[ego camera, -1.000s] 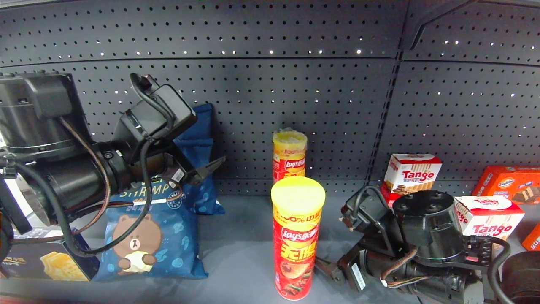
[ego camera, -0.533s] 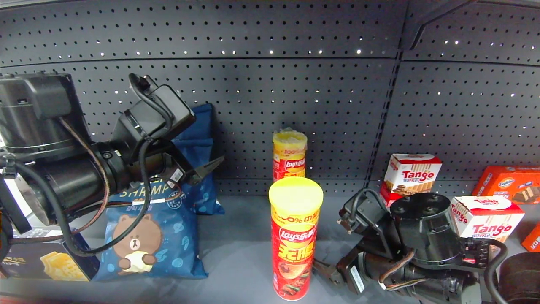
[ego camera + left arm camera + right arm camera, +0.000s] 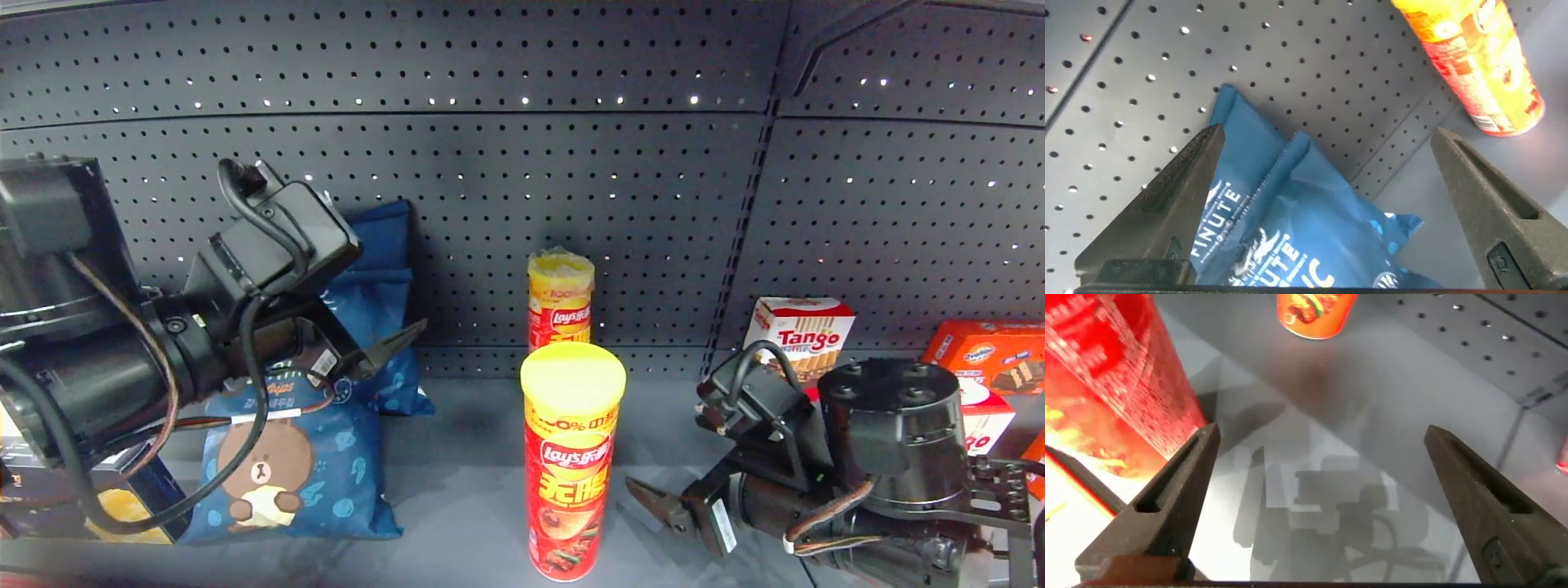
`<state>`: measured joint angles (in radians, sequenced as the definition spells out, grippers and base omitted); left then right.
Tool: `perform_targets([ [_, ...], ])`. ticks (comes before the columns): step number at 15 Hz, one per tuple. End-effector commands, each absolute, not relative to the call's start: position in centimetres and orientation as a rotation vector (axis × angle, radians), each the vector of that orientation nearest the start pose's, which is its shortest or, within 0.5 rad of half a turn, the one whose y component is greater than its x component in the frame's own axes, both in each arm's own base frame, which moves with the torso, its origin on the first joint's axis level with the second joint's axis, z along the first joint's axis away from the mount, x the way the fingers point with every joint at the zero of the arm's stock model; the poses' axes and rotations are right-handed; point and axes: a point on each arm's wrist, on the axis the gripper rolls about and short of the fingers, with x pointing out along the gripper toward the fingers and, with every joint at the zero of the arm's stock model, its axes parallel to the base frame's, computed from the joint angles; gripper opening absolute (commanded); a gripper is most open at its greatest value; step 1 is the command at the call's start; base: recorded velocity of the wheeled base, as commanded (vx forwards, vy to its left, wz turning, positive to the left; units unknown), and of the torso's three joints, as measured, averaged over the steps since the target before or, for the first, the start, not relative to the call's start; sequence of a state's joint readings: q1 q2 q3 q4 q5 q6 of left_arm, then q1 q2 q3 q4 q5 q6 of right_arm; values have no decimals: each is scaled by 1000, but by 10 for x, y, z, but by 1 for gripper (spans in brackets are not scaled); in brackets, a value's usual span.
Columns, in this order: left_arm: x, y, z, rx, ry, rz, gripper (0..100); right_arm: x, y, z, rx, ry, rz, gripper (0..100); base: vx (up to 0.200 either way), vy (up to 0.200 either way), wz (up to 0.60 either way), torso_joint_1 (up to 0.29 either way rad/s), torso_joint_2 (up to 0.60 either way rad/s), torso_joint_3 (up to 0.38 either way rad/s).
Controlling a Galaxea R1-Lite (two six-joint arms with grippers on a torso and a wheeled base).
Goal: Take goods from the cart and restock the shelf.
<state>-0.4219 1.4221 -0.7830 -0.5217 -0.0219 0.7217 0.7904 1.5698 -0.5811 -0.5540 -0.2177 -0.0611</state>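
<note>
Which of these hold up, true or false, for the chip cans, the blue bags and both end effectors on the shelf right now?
The front chip can stands upright on the shelf. True.
The right end effector is shut on that can. False: it is open, beside the can, gripping nothing.
A second chip can stands behind the first, near the pegboard. True.
The left end effector grips a blue bag. False: it is open, holding nothing.

Grey shelf (image 3: 457, 498), chip can (image 3: 571, 465) upright, second can (image 3: 560, 302) behind, blue snack bag (image 3: 286, 474) left, wafer box (image 3: 796, 335) right
</note>
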Motion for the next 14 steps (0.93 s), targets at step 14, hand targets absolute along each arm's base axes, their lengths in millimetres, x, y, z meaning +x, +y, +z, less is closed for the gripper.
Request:
perform_targets([
  [14,171,-139,185,824,28,-780,100,177,156,155,-255,365,536,100,0,0,0,0,0,0],
])
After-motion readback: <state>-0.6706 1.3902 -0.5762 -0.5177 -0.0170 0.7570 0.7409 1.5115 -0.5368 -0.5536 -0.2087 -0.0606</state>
